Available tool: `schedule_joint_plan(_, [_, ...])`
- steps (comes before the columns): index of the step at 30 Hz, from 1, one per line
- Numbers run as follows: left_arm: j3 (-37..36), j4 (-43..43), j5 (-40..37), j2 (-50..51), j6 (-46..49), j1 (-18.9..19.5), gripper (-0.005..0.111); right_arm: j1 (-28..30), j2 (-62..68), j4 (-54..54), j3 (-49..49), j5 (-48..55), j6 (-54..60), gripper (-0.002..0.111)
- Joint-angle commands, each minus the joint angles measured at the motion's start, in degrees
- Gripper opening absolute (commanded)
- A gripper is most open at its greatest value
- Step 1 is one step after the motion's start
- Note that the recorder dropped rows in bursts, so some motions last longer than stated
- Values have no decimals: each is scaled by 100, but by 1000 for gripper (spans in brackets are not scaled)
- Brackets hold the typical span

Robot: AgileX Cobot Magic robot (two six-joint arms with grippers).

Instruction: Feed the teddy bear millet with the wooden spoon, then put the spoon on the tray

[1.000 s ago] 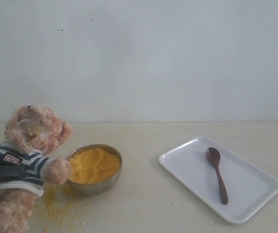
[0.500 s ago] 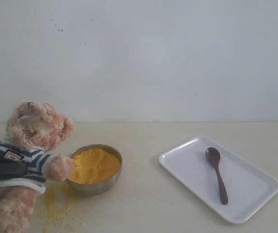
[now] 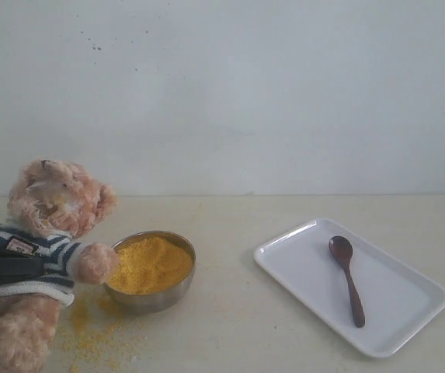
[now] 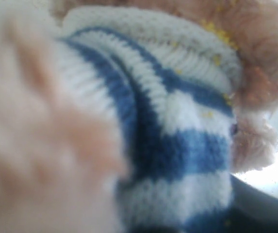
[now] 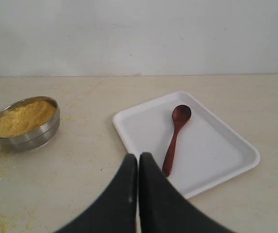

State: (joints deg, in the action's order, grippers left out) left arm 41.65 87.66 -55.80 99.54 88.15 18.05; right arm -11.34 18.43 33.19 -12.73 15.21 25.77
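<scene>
Writing: small chest badge (image 3: 22,247) on the bear's shirt, red-edged; its print was too small to read. No other lettering could be read.
Teddy bear: teddy bear (image 3: 51,203) was held up above the table at the far left of the exterior view, leaning back a bit, in a navy-and-white striped shirt. One paw was in the air, apart from the steel bowl (image 3: 151,300). Yellow grains stuck to its muzzle fur. The left wrist view was filled with its knit shirt (image 4: 177,145), blurred, with grains on it.
Left claw: left gripper (image 3: 1,270) showed as a dark shape across the bear's belly, clamped on the torso.
Right claw: right gripper (image 5: 138,156) had its fingers pressed together with nothing between them. It hung above the table at the near edge of the tray.
Millet: millet (image 3: 148,264) was heaped in the bowl, with loose grains (image 3: 90,334) scattered on the table in front of bear and bowl.
Wooden spoon: wooden spoon (image 3: 346,280) lay flat in the tray, bowl end toward the wall, apart from both claws.
Tray: tray (image 3: 401,299) was white, set at an angle on the right, well apart from the bowl.
Surface: table (image 3: 230,326) was pale cream, matte, with faint marks.
Room: wall (image 3: 245,93) was plain off-white, with a few dark specks up left.
</scene>
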Motion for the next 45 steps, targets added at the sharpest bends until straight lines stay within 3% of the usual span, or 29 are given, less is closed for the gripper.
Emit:
schedule_joint_plan(1, [-38,120,-57,-21,-29,5,4,0,11,-7,5,1,-16,0])
schedule_joint_plan(8, [-38,-46,79,-21,-98,5,4,0,11,-7,5,1,-16,0])
schedule_joint_plan(17, [-325,396,1250,-21,-221,5,4,0,-362,-7,5,35,-16,0])
schedule_joint_plan(33, [-396,248,1238,663,-91,5,5,0,-805,29,5,115,-16,0])
schedule_joint_plan(35, [-396,198,1238,708,-91,5,13,0,-805,29,5,115,-16,0])
schedule_joint_plan(38, [-396,80,1253,705,-91,5,35,0,-805,29,5,115,-16,0])
schedule_joint_plan(43, [-396,152,1277,705,-116,5,100,0,-805,29,5,115,-16,0])
schedule_joint_plan(44, [-396,152,1277,705,-139,5,109,0,-804,52,5,115,-16,0])
schedule_joint_plan(45, [-399,125,1277,710,-156,5,109,0,-804,63,5,115,-16,0])
